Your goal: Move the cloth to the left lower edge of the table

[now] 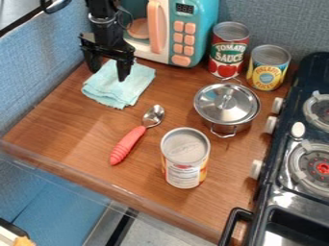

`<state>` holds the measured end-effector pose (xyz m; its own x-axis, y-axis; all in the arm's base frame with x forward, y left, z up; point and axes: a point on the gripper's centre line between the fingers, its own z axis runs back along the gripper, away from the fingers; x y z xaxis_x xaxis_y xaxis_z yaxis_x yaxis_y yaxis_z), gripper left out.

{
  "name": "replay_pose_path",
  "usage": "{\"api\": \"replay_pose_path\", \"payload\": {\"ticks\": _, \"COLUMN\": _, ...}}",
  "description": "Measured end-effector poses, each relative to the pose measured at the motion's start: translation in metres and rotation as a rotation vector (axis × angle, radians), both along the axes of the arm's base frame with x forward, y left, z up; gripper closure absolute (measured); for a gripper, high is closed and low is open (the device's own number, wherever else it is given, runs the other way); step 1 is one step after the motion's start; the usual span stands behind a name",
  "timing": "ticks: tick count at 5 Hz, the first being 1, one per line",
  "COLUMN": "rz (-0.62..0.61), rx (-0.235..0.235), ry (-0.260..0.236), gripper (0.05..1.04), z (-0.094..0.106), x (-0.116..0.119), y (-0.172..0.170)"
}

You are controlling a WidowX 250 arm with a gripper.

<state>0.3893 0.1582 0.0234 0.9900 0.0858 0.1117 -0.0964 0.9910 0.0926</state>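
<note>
A crumpled light-blue cloth (120,87) lies on a wooden table (77,137), up and to the left of a red-handled spoon (128,144), the landmark here. The black gripper (108,73) is beyond the spoon, hanging at the cloth, its two fingers apart. Right of the spoon sits a lidded metal pot (226,103); to its lower right stands a can (185,156). A toy microwave (183,29) is farther beyond the spoon.

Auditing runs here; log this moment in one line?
claw: open, at cloth | cloth: folded, upper left of table | spoon: below cloth | placement: not yet done
</note>
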Motion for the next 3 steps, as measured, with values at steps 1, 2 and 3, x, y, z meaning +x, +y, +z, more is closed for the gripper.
{"api": "replay_pose_path", "payload": {"ticks": 1, "rz": -0.019, "rx": 0.005, "ry": -0.005, "gripper": 0.083, "z": -0.01, "x": 0.018, "y": -0.002}}
{"api": "replay_pose_path", "payload": {"ticks": 2, "rz": -0.051, "rx": 0.012, "ry": 0.043, "gripper": 0.083, "z": -0.034, "x": 0.02, "y": -0.008}}
{"api": "replay_pose_path", "payload": {"ticks": 3, "rz": -0.053, "rx": 0.015, "ry": 0.068, "gripper": 0.083, "z": -0.042, "x": 0.014, "y": -0.008}}
